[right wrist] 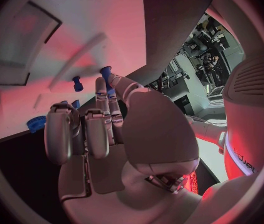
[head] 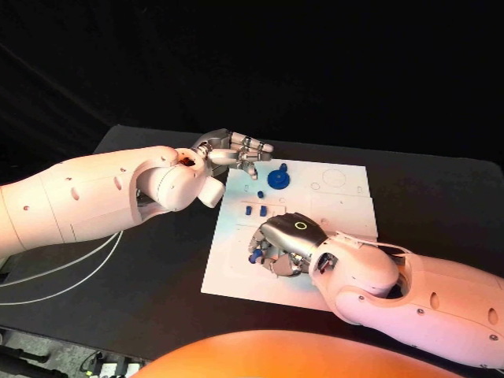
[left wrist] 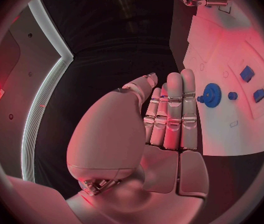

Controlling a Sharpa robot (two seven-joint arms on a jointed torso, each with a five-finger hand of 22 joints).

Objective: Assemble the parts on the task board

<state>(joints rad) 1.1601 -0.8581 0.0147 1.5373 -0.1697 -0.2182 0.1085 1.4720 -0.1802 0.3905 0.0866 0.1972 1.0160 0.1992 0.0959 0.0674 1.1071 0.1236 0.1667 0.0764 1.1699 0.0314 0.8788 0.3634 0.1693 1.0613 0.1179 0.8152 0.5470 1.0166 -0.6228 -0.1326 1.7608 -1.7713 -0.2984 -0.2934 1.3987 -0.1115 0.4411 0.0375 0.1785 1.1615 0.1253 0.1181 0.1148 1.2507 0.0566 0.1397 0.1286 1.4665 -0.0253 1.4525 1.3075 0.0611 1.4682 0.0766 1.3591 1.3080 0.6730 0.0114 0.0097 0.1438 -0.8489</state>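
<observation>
Head view: right hand [head: 284,240] well above task board [head: 235,277] near edge, fingers curled around small blue part [head: 253,257], grip unclear | left hand [head: 231,150] empty, fingers straight, beside blue gear [head: 278,178] | tip: seat part slowly, keep it upright.

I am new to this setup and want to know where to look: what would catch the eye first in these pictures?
First, the white task board in the middle of the black table, with small blue parts on it. The largest is a blue gear near the board's far edge, close to the left hand, which hovers with fingers straight and holds nothing. The right hand is above the board's near half, its fingertips at a small blue peg.
</observation>
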